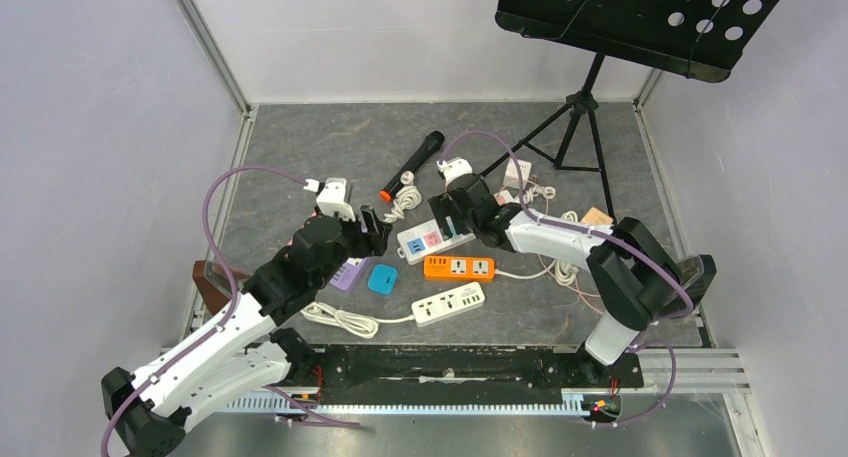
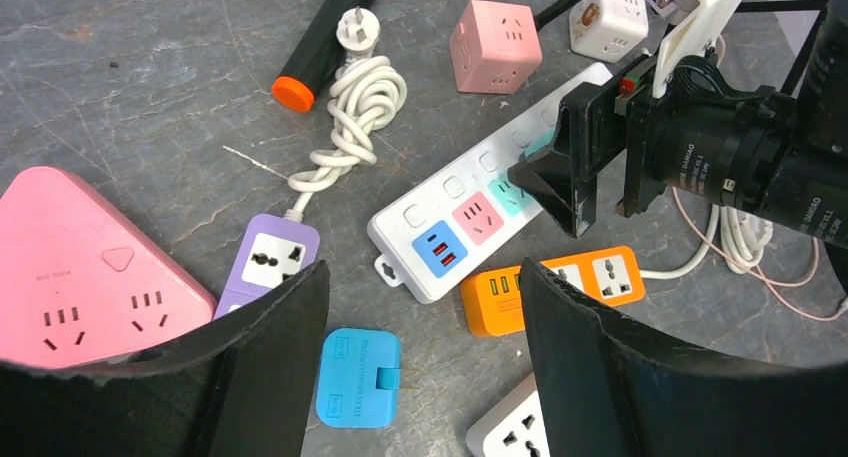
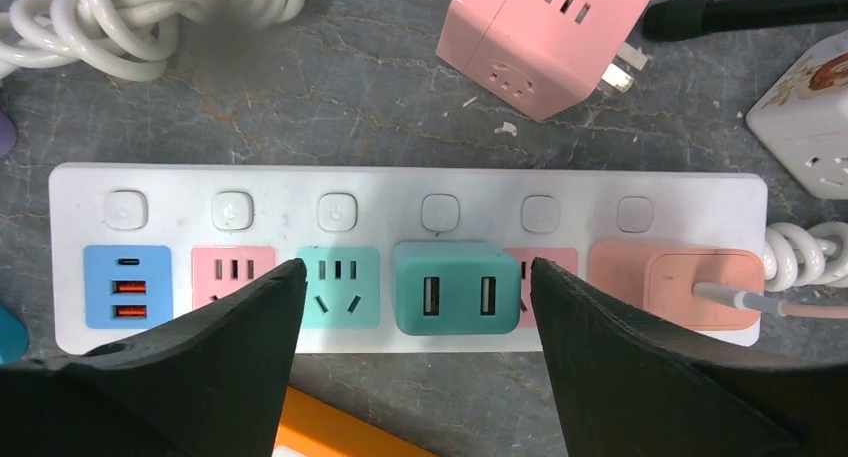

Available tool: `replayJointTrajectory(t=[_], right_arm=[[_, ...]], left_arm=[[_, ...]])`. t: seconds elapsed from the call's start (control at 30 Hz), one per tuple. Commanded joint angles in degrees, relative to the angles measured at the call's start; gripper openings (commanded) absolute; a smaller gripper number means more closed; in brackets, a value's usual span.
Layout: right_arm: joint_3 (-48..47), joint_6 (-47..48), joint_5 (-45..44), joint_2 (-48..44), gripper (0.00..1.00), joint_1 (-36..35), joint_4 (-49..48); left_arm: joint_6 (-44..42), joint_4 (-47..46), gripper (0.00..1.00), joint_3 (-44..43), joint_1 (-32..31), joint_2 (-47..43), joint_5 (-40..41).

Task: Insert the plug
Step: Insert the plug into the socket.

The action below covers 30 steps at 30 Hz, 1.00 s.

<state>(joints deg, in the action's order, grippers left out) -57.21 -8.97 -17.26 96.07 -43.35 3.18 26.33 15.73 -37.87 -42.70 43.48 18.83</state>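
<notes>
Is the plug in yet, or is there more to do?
Nearly finished, it seems. Done: the teal plug looks seated in the white power strip. In hand: nothing; the right jaws stand open either side of it, the left jaws open and empty. Left: probably just pulling the arm away.

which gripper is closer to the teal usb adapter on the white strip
Right. The right gripper straddles the teal adapter from above; the left gripper sits off past the blue end of the strip.

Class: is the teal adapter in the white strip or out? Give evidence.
In: the teal adapter sits squarely over a socket of the white strip.
</notes>
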Motion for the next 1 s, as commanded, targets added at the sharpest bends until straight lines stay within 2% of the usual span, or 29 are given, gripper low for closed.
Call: replayJointTrajectory(t=[0.0, 0.3, 0.37, 0.47, 0.53, 0.7, 0.97], right_arm=[[-4.42, -0.79, 3.24, 2.33, 0.80, 1.72, 7.80], [-5.72, -0.44, 7.10, 4.02, 0.54, 3.60, 8.53], [-5.85, -0.17, 7.43, 4.14, 0.56, 3.71, 8.76], [-5.77, 0.19, 7.78, 3.57, 0.68, 3.79, 8.66], [-6.08, 0.31, 8.17, 2.94, 0.70, 3.80, 8.51], [-7.16, 0.19, 9.29, 2.35, 0.70, 4.15, 8.42], [-6.61, -0.52, 8.58, 2.10, 0.61, 4.44, 8.78]], left_arm=[[-0.44, 0.60, 0.76, -2.09, 0.42, -1.26, 2.37], [-0.27, 1.32, 0.76, -1.75, 0.42, -1.12, 2.70], [-0.05, 1.40, 0.76, -1.61, 0.42, -1.16, 2.71], [0.04, 1.41, 0.76, -1.44, 0.42, -1.08, 2.78], [0.13, 1.46, 0.76, -1.44, 0.42, -1.11, 2.88], [0.13, 1.32, 0.77, -1.57, 0.42, -0.82, 2.97], [0.36, 1.52, 0.77, -1.05, 0.42, -1.05, 3.06]])
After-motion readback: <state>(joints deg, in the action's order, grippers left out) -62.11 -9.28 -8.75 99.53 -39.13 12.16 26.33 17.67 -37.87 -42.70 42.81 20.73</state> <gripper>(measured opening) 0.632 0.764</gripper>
